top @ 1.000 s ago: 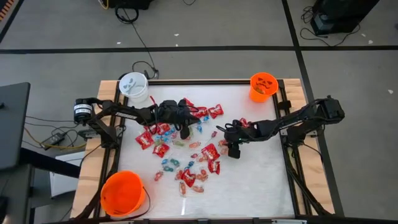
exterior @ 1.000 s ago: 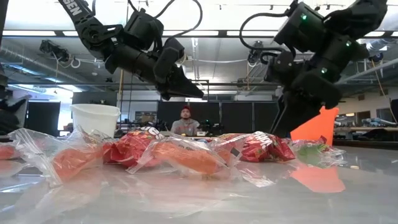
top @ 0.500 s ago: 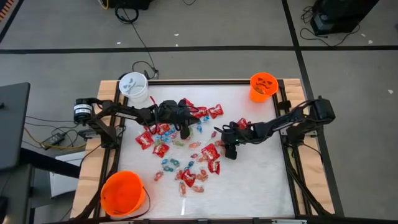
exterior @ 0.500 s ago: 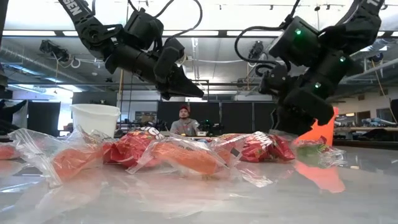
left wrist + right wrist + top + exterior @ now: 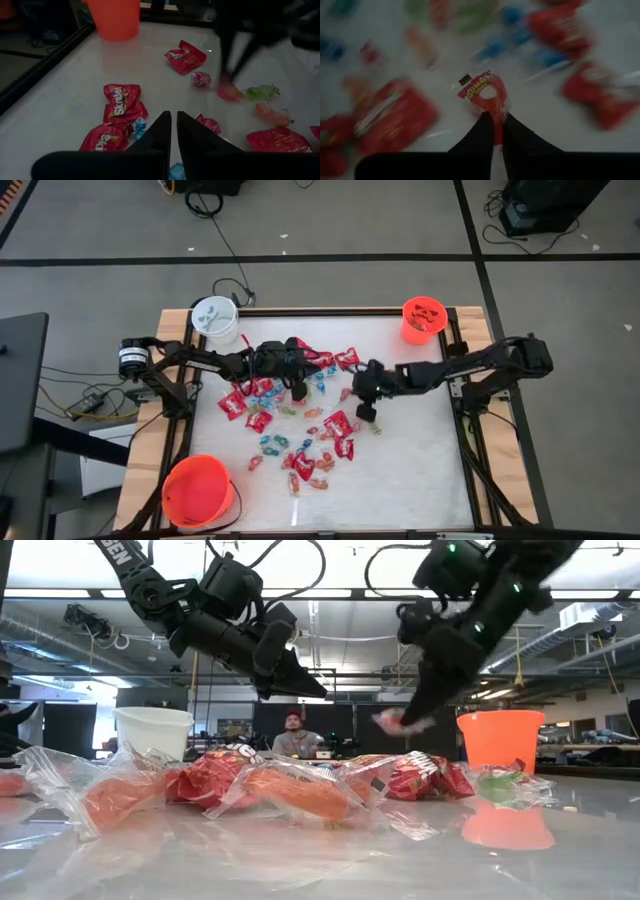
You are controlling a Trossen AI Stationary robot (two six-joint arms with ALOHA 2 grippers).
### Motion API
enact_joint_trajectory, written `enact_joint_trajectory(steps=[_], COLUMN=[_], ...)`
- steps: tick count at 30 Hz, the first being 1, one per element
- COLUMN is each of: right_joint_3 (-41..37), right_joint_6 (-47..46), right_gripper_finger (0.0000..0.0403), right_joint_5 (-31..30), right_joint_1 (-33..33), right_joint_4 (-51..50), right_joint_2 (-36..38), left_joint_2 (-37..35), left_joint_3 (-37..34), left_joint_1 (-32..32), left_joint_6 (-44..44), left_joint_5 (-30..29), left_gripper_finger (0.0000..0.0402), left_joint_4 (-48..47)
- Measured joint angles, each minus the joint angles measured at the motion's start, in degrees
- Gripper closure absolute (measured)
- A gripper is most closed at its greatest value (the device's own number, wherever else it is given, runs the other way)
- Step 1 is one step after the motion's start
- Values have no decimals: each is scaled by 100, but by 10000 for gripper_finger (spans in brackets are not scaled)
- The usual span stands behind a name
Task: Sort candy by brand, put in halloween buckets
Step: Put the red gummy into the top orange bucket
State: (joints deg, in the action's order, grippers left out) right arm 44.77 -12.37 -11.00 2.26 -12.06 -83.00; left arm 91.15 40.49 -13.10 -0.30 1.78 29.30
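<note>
Candy (image 5: 300,420) lies scattered over the middle of the white table: red packets (image 5: 120,100), blue-wrapped pieces and clear-wrapped ones. My right gripper (image 5: 366,412) hangs above the pile's right side, shut on a clear-wrapped red gummy candy (image 5: 486,95), which also shows in the low view (image 5: 390,722). My left gripper (image 5: 298,392) hovers shut and empty over the pile's far left part (image 5: 173,116). A white bucket (image 5: 214,320) stands at the far left corner. A small orange bucket (image 5: 423,318) is at the far right, a larger orange bucket (image 5: 198,490) at the near left. My right gripper pinches the near end of the gummy's clear wrapper (image 5: 493,116) between its two fingertips. The fingers slant down from the table's right side. The candy sticks out past the fingertips, lifted clear of the table.
Bare tabletop (image 5: 420,460) stretches along the right and near sides of the pile. A person (image 5: 297,735) sits in the room beyond the far edge. Cables and a black box (image 5: 130,358) lie off the table's left edge.
My right gripper has shut on the gummy candy and risen with it, moving toward the table's left and far side. The candy has come off the table and hangs clear. My left arm has kept still.
</note>
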Motion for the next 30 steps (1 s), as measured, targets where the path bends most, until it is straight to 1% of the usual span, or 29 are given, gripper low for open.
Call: enact_joint_trajectory(steps=[3,8,12,13,17,23,26,28,30], right_joint_3=[339,614,1016,1042,1075,1419,1713,1854,1935], right_joint_6=[-262,-399,-1022,-1080,-857,-465,-305,-469,-695], right_gripper_finger=[384,384,383,383,379,380,380,378,376], right_joint_5=[-612,-1507,-1661,-1762,-1884,-2050,-2481,-2884,-3061], right_joint_1=[318,1018,1991,2173,2560,2933,3132,3240,3361], right_joint_4=[-638,-1288,-2907,-3079,-2977,-3265,-3387,-3689,-4062], right_joint_2=[210,386,171,122,86,78,82,82,82], left_joint_2=[0,0,0,0,0,0,0,0,0], left_joint_3=[0,0,-2,-2,-2,-1,-2,0,0], left_joint_1=[0,0,0,0,0,0,0,0,0], left_joint_6=[2,5,153,164,194,281,306,306,304], left_joint_5=[-41,-59,-59,-59,-59,-59,-59,-59,-59], left_gripper_finger=[364,364,364,364,365,365,365,365,365], left_joint_4=[9,-76,-149,-165,-179,-215,-233,-247,-278])
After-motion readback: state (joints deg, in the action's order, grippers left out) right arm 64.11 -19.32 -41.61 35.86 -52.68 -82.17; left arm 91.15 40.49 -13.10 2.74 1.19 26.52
